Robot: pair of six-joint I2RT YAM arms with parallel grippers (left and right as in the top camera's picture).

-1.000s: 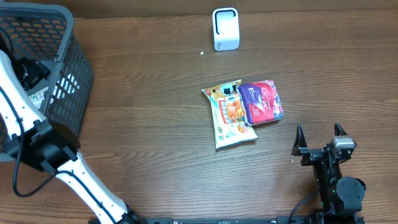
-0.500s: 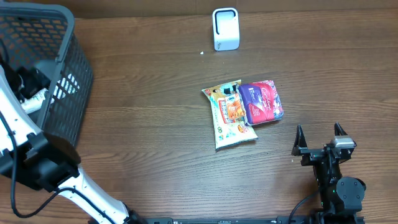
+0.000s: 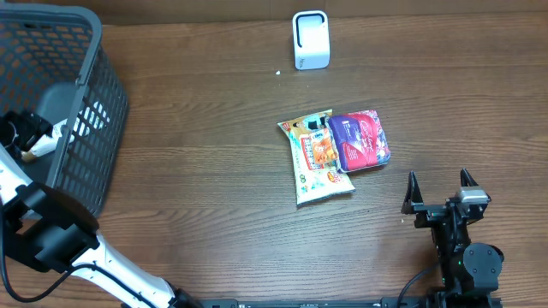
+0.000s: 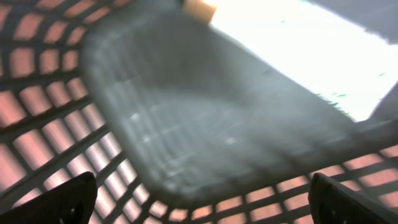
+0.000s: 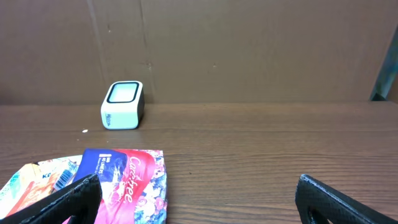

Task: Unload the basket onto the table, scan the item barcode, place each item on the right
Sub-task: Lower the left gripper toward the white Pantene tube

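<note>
Brown wood-grain table [image 3: 197, 171], seen from overhead, carries the items on record. Two snack packets lie at its centre, touching and partly overlapped: a yellow-and-orange packet [image 3: 317, 161] to the left and a purple-and-pink packet [image 3: 361, 139] to the right, its lower left corner lying over the first. Both lie flat; no barcode can be made out on either upper face. A white barcode scanner [image 3: 310, 39] stands upright near the far edge, well apart from the packets.

Right gripper [image 3: 438, 185] is raised at the near right of the table, just short of the purple-and-pink packet; its jaws are spread wide with nothing between them. The right wrist view looks past both fingertips [image 5: 68, 200] to the packets and the scanner beyond.

A grey plastic mesh basket [image 3: 103, 94] occupies the far left corner. The left arm reaches into it. In the left wrist view (badly blurred) the left gripper [image 4: 205, 204] shows its two tips at the lower corners, standing far apart and holding nothing; a white object [image 4: 205, 118] lies on the basket floor beneath, its nature not determinable.
</note>
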